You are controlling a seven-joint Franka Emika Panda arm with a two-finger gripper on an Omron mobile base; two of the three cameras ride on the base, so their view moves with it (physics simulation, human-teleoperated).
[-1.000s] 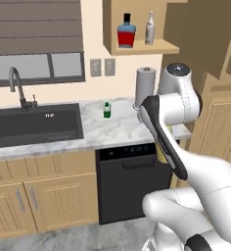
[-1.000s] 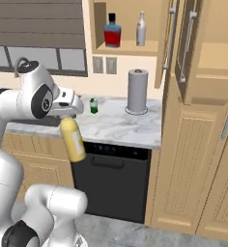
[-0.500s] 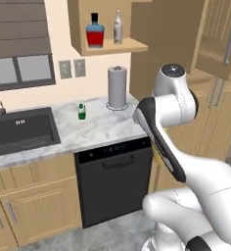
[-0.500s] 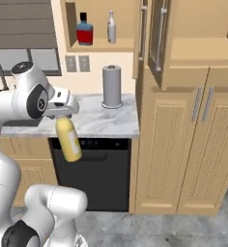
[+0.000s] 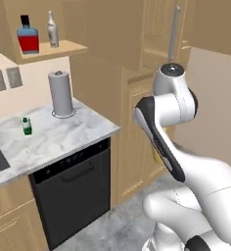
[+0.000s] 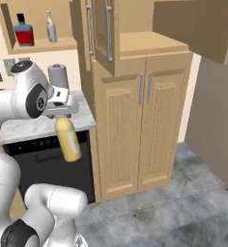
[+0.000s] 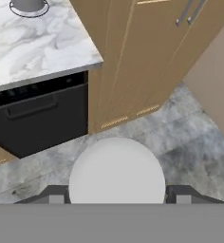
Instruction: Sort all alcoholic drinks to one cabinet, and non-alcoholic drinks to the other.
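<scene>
Yellow bottle hangs cap-up from my gripper, clamped at the neck, in front of the dishwasher. I carry it low, I judge, to clear the counter on the way to the pantry unit. Blue bottle and grey bottle already stand on the small cabinet's shelf; the carton waits on the counter.

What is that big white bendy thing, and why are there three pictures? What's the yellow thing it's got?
It's a robot arm in a pretend kitchen. Two cameras ride behind it, one on each side. The third sits on its hand, looking down over the bottle's pale cap. Its tool is closed on the tall yellow bottle. On the marble counter stand a paper towel roll and a small green carton. Up on the shelf are a blue bottle and a grey bottle.
</scene>
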